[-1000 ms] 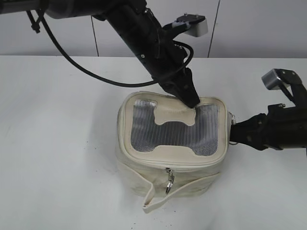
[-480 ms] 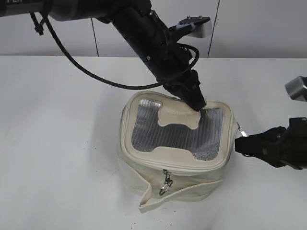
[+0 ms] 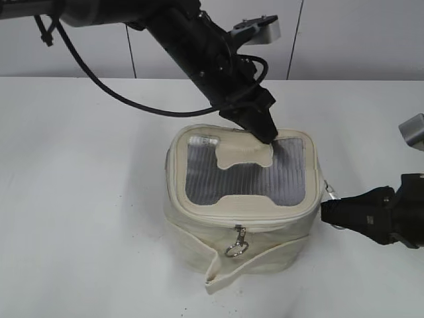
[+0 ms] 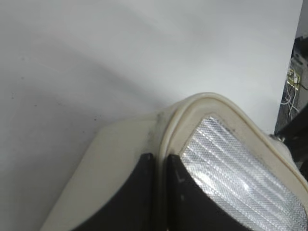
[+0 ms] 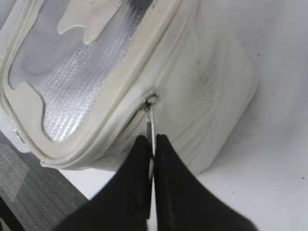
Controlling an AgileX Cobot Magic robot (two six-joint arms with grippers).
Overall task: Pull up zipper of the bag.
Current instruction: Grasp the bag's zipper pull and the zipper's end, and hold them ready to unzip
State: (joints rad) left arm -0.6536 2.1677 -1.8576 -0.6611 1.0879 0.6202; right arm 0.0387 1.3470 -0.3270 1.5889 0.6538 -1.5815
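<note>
A cream fabric bag (image 3: 242,228) with a silver mesh top panel (image 3: 245,175) stands on the white table. My left gripper (image 3: 264,136) is shut on the raised rim of the bag's lid at its far edge; the left wrist view shows the jaws (image 4: 160,161) pinching that rim (image 4: 192,103). My right gripper (image 3: 326,212) is at the bag's right side, shut on a metal zipper pull (image 5: 150,122) that hangs from the zipper line (image 5: 120,127). A second zipper pull with a ring (image 3: 236,246) hangs on the front face.
A loose cream strap (image 3: 255,265) runs across the bag's front bottom. The white table (image 3: 79,199) stretches left and in front. A grey wall (image 3: 358,40) stands behind. A dark floor patch (image 5: 29,192) shows in the right wrist view.
The bag has shifted and turned a little on the table. My right gripper has pulled back to the right and lower with the zipper pull. My left gripper stays on the lid rim.
</note>
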